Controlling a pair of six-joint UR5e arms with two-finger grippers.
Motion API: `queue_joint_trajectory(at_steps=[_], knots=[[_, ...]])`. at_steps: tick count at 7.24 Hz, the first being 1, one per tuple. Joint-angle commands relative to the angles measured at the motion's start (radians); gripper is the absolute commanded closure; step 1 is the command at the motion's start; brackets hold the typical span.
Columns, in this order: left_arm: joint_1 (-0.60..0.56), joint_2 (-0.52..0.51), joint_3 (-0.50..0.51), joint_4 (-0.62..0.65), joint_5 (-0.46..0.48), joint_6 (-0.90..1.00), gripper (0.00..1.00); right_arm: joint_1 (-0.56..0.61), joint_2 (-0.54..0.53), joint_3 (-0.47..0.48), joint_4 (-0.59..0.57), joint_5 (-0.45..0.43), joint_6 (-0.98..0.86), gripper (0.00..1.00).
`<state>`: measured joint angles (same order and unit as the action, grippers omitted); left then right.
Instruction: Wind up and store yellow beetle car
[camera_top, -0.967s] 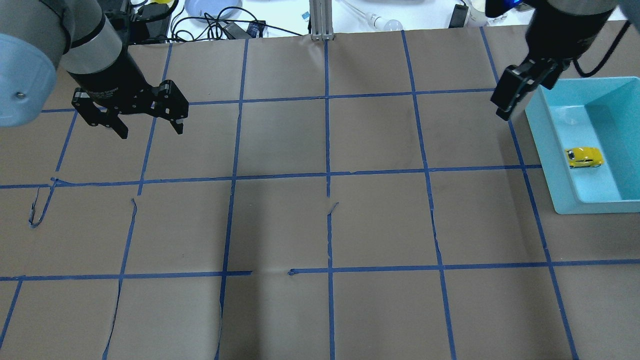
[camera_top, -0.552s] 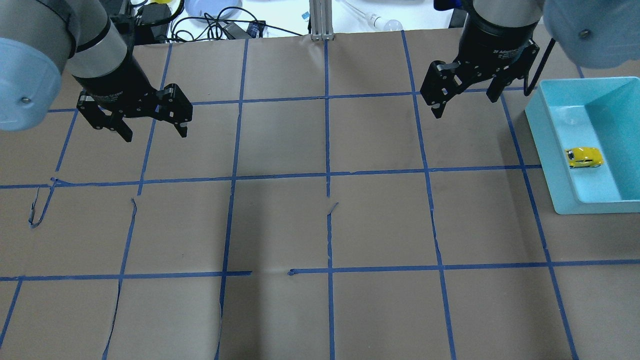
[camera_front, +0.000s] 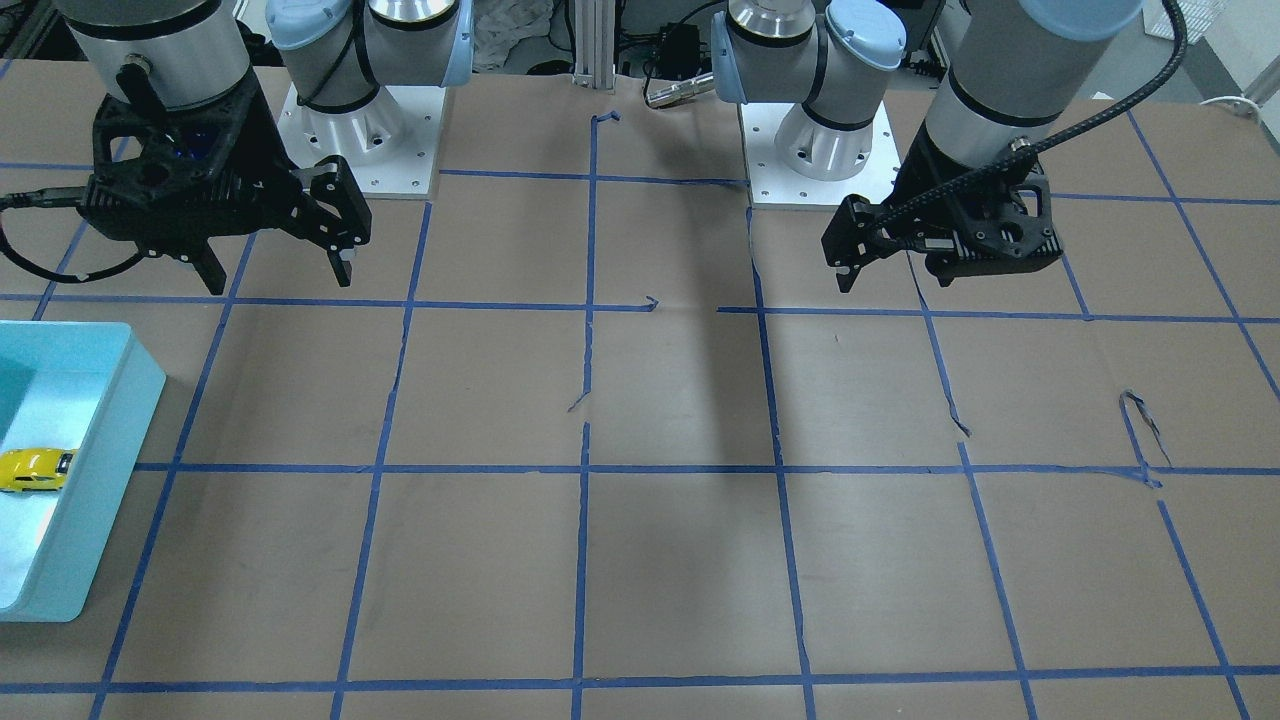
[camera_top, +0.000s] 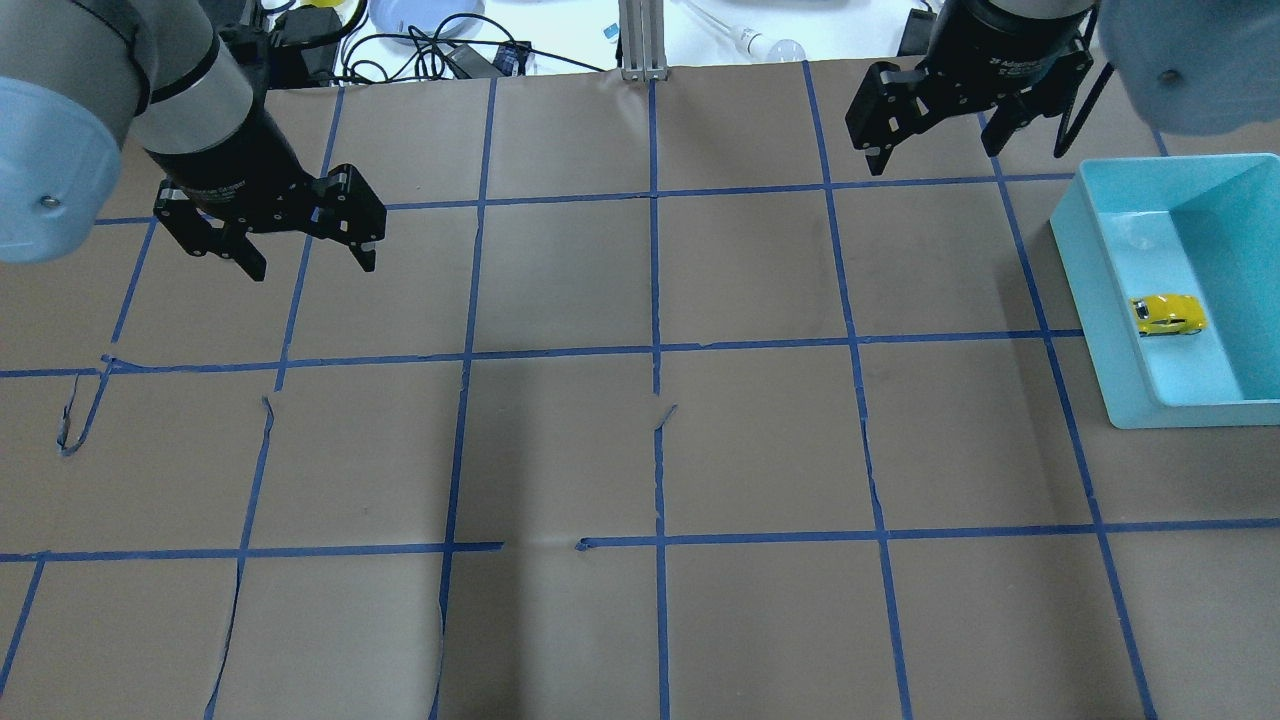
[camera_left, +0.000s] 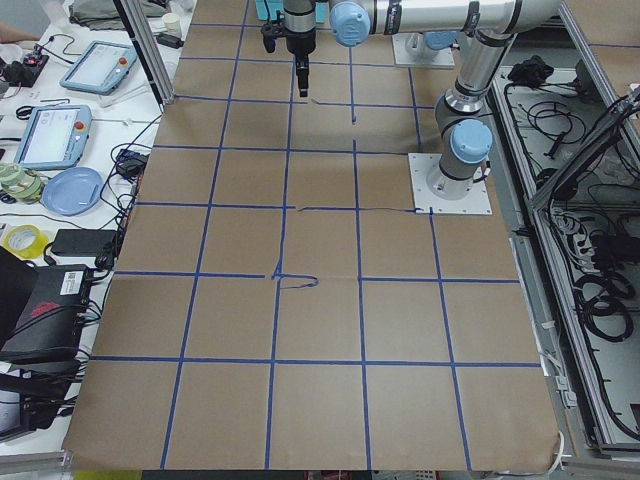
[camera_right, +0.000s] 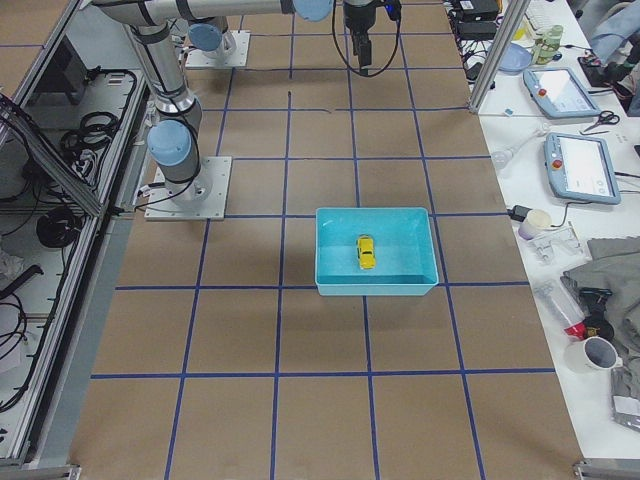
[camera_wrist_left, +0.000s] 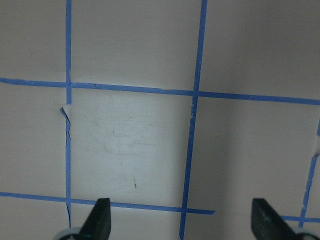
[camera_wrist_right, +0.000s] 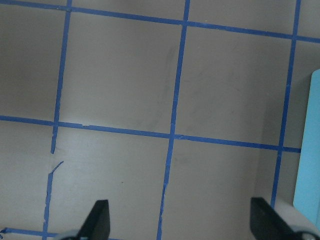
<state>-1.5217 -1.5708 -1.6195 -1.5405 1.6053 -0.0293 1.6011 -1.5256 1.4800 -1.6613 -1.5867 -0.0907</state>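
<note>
The yellow beetle car (camera_top: 1167, 314) lies inside the teal bin (camera_top: 1085, 290) at the table's right side. It also shows in the front view (camera_front: 30, 470) and in the right side view (camera_right: 366, 252). My right gripper (camera_top: 935, 155) is open and empty, above the paper near the far edge, left of the bin and well apart from the car. In the front view the right gripper (camera_front: 278, 280) is at the upper left. My left gripper (camera_top: 312, 262) is open and empty over the table's left part. Both wrist views show only taped paper between spread fingertips (camera_wrist_left: 102, 220) (camera_wrist_right: 100, 220).
Brown paper with a blue tape grid covers the table (camera_top: 650, 450). The tape is torn and lifted in places (camera_top: 80, 420). Cables and clutter (camera_top: 430, 40) lie beyond the far edge. The bin's edge (camera_wrist_right: 311, 150) shows at the right of the right wrist view.
My right gripper has moved left, away from the bin's far corner, then toward the far edge, and has turned. My left gripper has barely shifted. The car has not moved.
</note>
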Motion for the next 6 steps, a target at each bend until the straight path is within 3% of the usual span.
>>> queue_joint_trajectory(at_steps=[1,6], knots=[[0.000,0.002,0.000,0.000,0.001,0.005,0.00,-0.003,-0.008,0.003,-0.002,-0.007,0.088,0.00],[0.000,0.002,0.000,0.002,0.007,0.006,0.00,0.000,-0.007,0.011,0.002,0.001,0.105,0.00]])
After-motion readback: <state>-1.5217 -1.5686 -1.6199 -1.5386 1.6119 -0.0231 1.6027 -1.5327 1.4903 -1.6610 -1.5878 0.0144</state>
